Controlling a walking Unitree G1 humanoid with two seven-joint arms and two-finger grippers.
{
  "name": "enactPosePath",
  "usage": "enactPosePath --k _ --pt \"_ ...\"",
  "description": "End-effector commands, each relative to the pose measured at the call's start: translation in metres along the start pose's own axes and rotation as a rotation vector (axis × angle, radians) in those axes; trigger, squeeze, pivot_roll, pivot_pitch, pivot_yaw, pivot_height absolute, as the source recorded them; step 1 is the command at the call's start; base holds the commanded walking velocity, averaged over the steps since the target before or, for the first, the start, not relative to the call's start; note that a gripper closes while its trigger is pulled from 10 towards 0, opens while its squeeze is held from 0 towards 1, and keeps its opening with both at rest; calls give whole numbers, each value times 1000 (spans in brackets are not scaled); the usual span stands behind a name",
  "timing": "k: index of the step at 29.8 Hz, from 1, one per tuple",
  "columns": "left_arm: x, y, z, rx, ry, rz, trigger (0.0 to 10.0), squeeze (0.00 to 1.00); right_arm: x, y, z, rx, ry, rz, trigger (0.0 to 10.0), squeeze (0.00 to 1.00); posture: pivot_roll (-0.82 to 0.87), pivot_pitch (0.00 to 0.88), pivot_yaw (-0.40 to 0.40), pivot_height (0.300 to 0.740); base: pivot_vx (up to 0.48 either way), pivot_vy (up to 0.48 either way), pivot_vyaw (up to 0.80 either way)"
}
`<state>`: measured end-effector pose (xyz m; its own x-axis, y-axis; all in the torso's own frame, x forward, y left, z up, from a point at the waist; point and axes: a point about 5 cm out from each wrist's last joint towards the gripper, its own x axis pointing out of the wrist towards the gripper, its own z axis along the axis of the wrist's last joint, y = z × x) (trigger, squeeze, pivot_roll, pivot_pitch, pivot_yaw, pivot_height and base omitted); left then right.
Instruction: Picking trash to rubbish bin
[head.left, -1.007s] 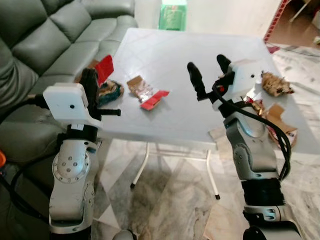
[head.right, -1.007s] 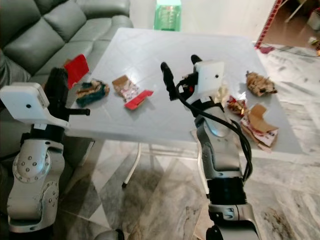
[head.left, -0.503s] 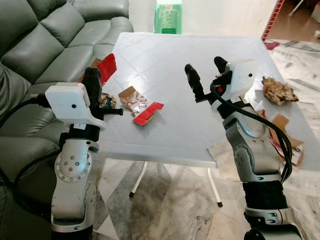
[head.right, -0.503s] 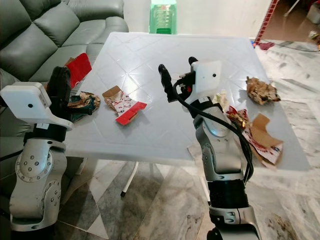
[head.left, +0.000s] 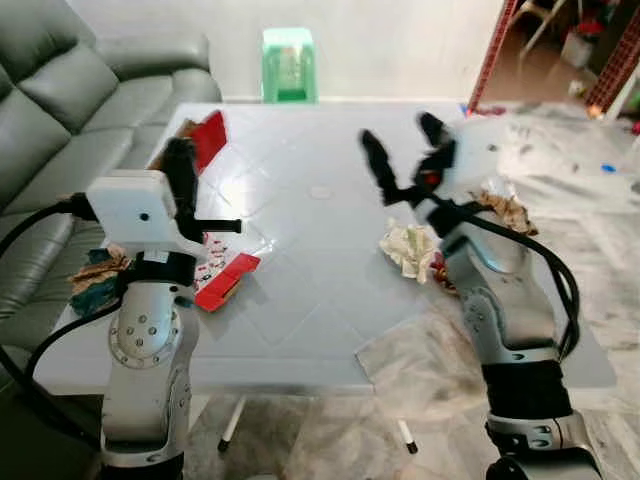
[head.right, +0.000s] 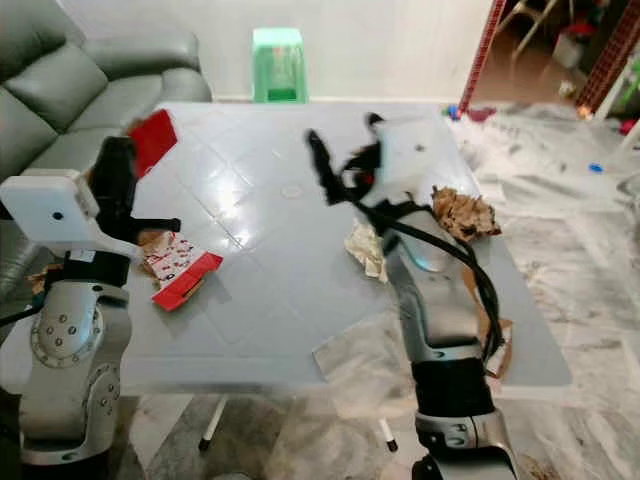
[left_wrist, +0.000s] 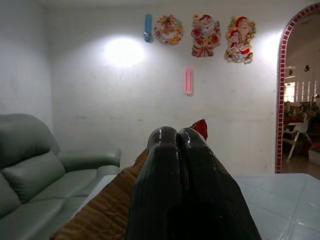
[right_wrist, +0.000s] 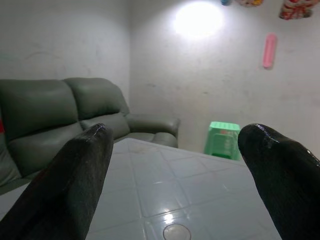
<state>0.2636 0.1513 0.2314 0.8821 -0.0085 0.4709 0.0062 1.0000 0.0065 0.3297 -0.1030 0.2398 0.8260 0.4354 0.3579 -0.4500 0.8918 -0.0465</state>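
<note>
Right now we stand at the near edge of the desk (head.left: 300, 330) with both arms raised over it and a red-and-brown piece of cardboard carried in our left gripper. Our left gripper (head.left: 181, 165) has its fingers closed on the cardboard, poised above the desk's left edge; our right gripper (head.left: 400, 150) has its fingers spread wide and empty, held above the middle of the desk.

Trash lies scattered across the surface. A red-and-white wrapper (head.left: 222, 282) sits near the left edge, just beside our left arm. A crumpled white paper (head.left: 408, 248) lies toward the right side, under our right forearm, with a brown crumpled wad (head.right: 463, 212) near the right edge. The red piece toward the far left is the cardboard held in our left gripper. A green stool (head.left: 288, 66) stands beyond the far edge, and a sofa (head.left: 60, 110) runs along the left.

We judge this to be the carrying step, after the left gripper's pick. Next, we should carry the held cardboard on toward the rubbish bin, our right fingers staying open and empty. We cannot tell where the rubbish bin is.
</note>
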Motion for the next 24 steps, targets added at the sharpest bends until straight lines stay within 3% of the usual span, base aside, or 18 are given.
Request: enactPosePath --k 1,22,24 --pt "-1 -1 1 6 -5 2 0 0 0 -3 4 -20 -13 1 10000 0 40 47 -32 740 0 0 794" --pt "-1 -2 -2 17 19 19 0 0 9 -5 5 -39 3 61 10000 0 44 53 -36 740 0 0 793" --pt "-2 -2 -3 13 27 18 0 0 12 -6 3 -32 20 64 10000 0 44 59 -34 740 0 0 0"
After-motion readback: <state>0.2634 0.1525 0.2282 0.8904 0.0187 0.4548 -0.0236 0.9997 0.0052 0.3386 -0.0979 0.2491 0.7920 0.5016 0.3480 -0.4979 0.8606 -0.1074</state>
